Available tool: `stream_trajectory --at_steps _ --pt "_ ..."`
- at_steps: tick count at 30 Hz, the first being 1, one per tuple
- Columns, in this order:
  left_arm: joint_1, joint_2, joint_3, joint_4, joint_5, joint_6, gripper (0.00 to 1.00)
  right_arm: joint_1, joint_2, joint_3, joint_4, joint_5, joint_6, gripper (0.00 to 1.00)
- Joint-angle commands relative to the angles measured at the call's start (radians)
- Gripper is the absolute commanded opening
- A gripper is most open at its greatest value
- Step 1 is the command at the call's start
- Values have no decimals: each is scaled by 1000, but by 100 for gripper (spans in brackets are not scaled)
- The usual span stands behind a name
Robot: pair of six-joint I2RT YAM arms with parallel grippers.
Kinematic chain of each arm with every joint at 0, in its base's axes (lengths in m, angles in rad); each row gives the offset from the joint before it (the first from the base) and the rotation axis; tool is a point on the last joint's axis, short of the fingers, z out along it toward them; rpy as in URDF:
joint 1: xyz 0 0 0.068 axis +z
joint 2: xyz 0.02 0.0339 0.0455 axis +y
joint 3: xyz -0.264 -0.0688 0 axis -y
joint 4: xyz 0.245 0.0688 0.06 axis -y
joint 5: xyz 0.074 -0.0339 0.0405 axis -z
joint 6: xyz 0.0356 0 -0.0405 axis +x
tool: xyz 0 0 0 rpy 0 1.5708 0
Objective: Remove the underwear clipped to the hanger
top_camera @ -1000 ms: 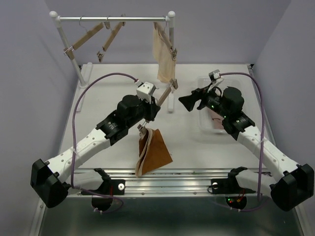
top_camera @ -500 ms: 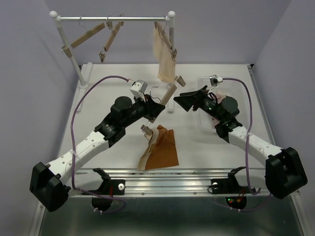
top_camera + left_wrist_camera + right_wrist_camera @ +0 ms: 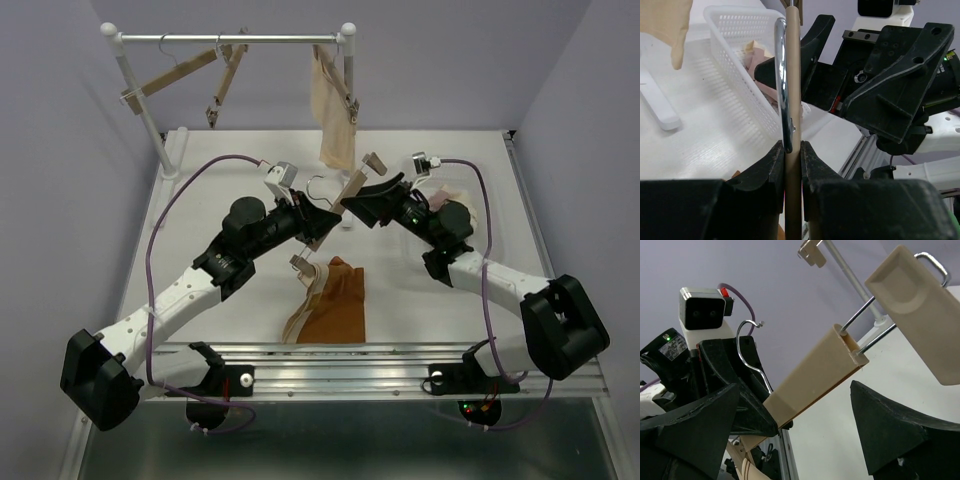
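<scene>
**Underwear at the lower clip: a 2-arm release**

The rust-brown underwear (image 3: 335, 305) hangs from the hanger's lower clip. Its pale waistband reaches up to the lower clip (image 3: 298, 264) of the hanger (image 3: 350, 187); that clip bites the cloth. The upper clip (image 3: 910, 305) is bare. The left gripper (image 3: 792, 155) is clamped on the hanger's wooden bar beside the wire hook, holding it slanted above the table. The right gripper (image 3: 362, 203) is spread wide and holds nothing, with 1 finger on either side of the bar's upper half. The cream underwear (image 3: 335, 100) hangs clipped on the rack (image 3: 230, 39). A pinkish piece (image 3: 757, 52) lies in the basket (image 3: 735, 30).

We judge the step in hand to be freeing the rust-brown piece. To do it well, we hold the left grip firm only until the right one holds the bar. We close the right fingers on the bar's upper half, not the bare clip. We then draw the waistband straight out of the clip, because floppy cloth dragged sideways may snag.
</scene>
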Motion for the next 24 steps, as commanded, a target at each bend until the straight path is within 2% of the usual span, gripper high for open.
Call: stream_trajectory --at_steps 1,6,9,10,12,13,15,17,19,21,22,24 --pt "4 -27 -8 121 42 -18 0 34 4 56 92 36 -19 95" --pt "4 -30 -13 135 61 -18 0 77 29 77 115 51 -39 88" --pt "4 -40 -19 138 59 -16 0 86 38 79 147 64 -34 76" --pt "4 -46 -23 140 59 -16 0 86 43 76 158 74 -25 67" --pt "4 -50 -26 143 61 -16 0 86 44 77 170 77 -23 59" --pt "4 -53 -30 148 62 -16 0 86 44 74 169 91 -19 48" --pt "4 -60 -37 151 59 -16 0 95 41 68 186 100 -16 39" --pt "4 -70 -48 158 56 -18 0 95 37 56 201 114 -10 22" --pt "4 -78 -51 160 52 -19 0 95 29 46 207 142 3 1" --pt "4 -84 -57 160 49 -18 0 95 21 40 209 151 6 1" --pt "4 -89 -62 160 47 -16 4 95 20 39 210 156 13 1" --pt "5 -95 -63 160 52 -10 31 95 15 28 219 174 29 1"
